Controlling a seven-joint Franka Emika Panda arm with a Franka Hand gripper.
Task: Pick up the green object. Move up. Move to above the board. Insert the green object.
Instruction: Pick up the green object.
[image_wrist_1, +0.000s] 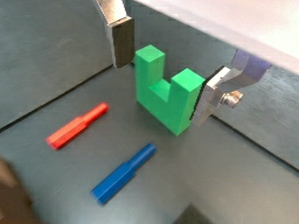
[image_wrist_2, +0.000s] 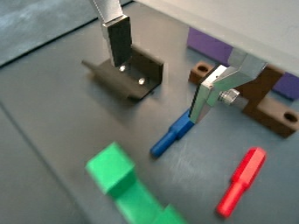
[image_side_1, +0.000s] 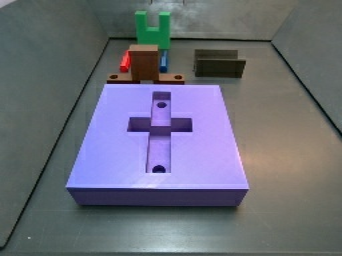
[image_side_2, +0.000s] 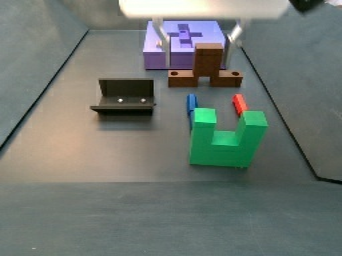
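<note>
The green object (image_wrist_1: 163, 94) is a bright green U-shaped block standing upright on the dark floor, prongs up. It also shows in both side views (image_side_2: 225, 137) (image_side_1: 151, 29) and in a wrist view (image_wrist_2: 121, 178). My gripper (image_wrist_1: 160, 92) is open and empty and hangs above the green object without touching it. In a wrist view the block shows between the two fingers. The gripper also shows in a side view (image_side_2: 194, 46). The lavender board (image_side_1: 201, 140) with its cross-shaped recess lies flat, apart from the block, and shows in a side view (image_side_2: 177, 45).
A brown-red block (image_side_2: 211, 62) stands between the board and the green object. A red peg (image_wrist_1: 76, 127) and a blue peg (image_wrist_1: 122, 172) lie on the floor beside the green object. The dark fixture (image_side_2: 123, 97) stands to one side. Grey walls enclose the floor.
</note>
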